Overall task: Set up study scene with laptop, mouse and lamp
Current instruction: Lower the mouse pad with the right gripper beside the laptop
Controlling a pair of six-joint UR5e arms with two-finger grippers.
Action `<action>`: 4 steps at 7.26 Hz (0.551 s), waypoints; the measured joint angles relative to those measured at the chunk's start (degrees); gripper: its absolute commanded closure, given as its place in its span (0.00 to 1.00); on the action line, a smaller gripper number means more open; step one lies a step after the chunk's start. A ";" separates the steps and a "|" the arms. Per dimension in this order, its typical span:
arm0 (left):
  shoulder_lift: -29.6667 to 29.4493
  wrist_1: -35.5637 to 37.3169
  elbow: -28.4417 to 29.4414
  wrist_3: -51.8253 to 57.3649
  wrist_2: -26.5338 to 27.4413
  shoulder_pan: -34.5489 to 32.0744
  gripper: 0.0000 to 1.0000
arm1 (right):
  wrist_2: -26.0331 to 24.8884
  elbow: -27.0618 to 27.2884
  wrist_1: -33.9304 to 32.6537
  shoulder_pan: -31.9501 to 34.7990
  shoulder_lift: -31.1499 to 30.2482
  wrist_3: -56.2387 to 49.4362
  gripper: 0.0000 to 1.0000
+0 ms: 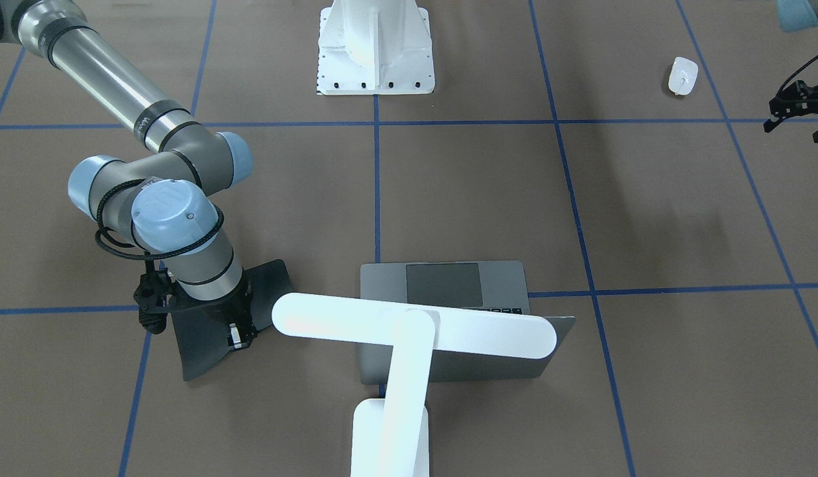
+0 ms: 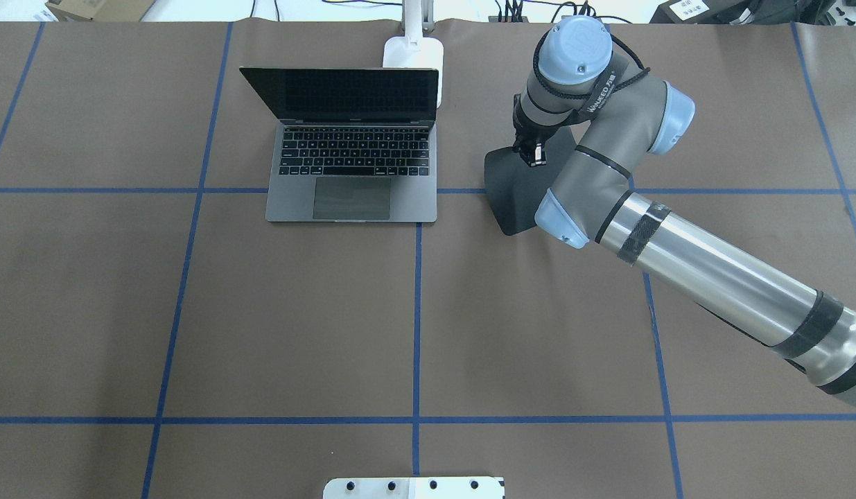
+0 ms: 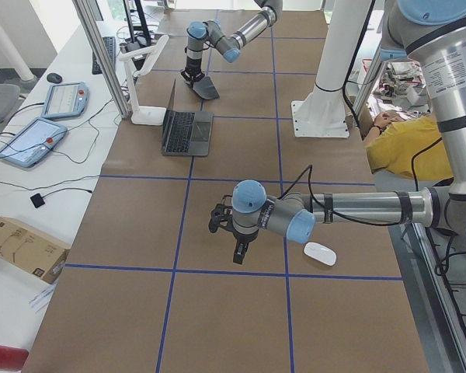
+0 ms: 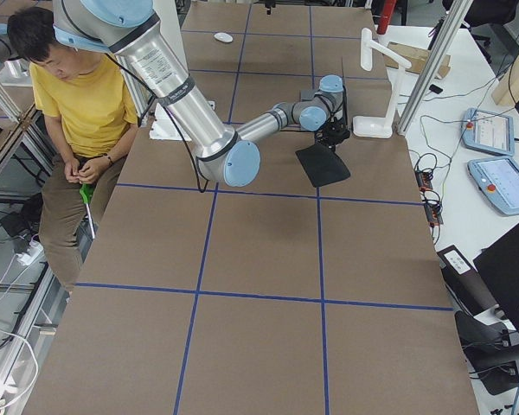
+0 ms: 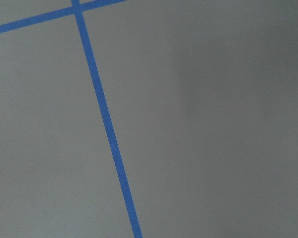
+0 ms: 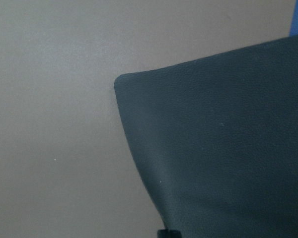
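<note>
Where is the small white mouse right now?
Front-facing view, upper right: the small white rounded mouse lies on the robot's left side, near the left gripper.

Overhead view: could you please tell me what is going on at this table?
The right claw grips an edge of the black mat beside the open laptop, with the lamp standing behind it. The left claw hangs near the mouse, far from the laptop.
</note>
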 measured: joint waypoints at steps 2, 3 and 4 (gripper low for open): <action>0.00 0.00 0.10 0.00 0.00 0.00 0.00 | -0.52 -2.17 0.05 -0.46 2.23 3.98 1.00; 0.00 0.00 0.16 0.00 0.00 -0.01 0.00 | -0.87 -2.70 0.07 -0.50 2.65 5.65 1.00; 0.00 0.00 0.20 0.00 0.00 -0.01 0.00 | -1.39 -3.17 0.08 -0.50 2.83 6.82 1.00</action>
